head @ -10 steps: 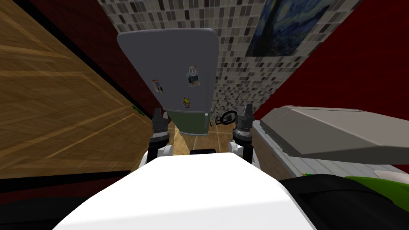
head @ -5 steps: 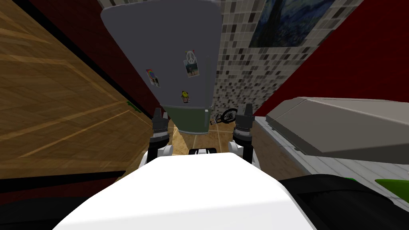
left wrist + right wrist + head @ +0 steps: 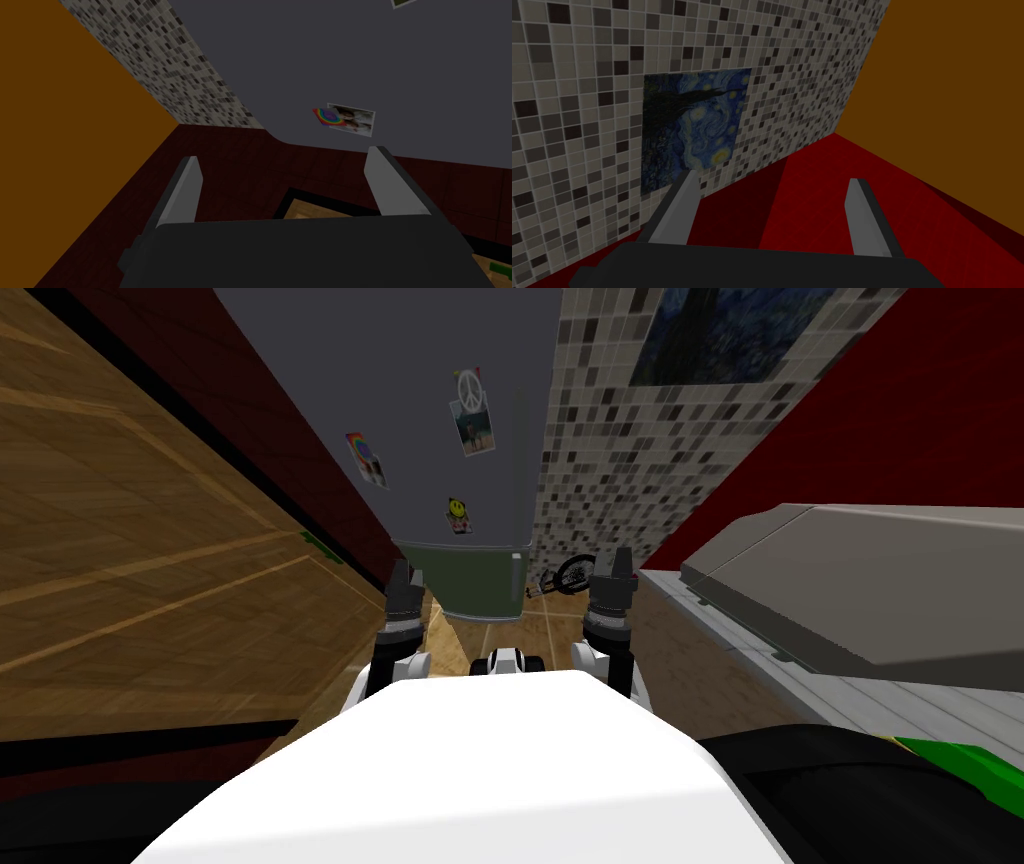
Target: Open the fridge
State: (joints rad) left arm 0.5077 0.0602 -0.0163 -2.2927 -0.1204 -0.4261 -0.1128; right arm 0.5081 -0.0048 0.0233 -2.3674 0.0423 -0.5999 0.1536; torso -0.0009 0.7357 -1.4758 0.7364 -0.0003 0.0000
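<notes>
The fridge (image 3: 430, 398) stands straight ahead, a tall grey upper door with several magnets above a shorter dark green lower door (image 3: 470, 583). A thin vertical handle (image 3: 518, 458) runs down the upper door's right edge. My left gripper (image 3: 405, 578) is raised in front of the fridge's lower left corner, apart from it. In the left wrist view it (image 3: 285, 157) is open and holds nothing, with the grey fridge door (image 3: 350, 55) and a rainbow magnet (image 3: 344, 119) beyond it. My right gripper (image 3: 615, 563) is raised to the right of the fridge; its fingers (image 3: 773, 179) stand open with nothing between them.
A wooden panel (image 3: 150, 548) lines the left side. A grey counter (image 3: 860, 598) juts in on the right, with something green (image 3: 960, 763) near the lower right corner. A small bicycle-like object (image 3: 570, 575) lies on the floor right of the fridge, by the tiled wall (image 3: 620, 458).
I have moved closer to the fridge: it has grown and its top has left the head view. My right arm keeps the same pose; my left gripper has shifted and tilted slightly.
</notes>
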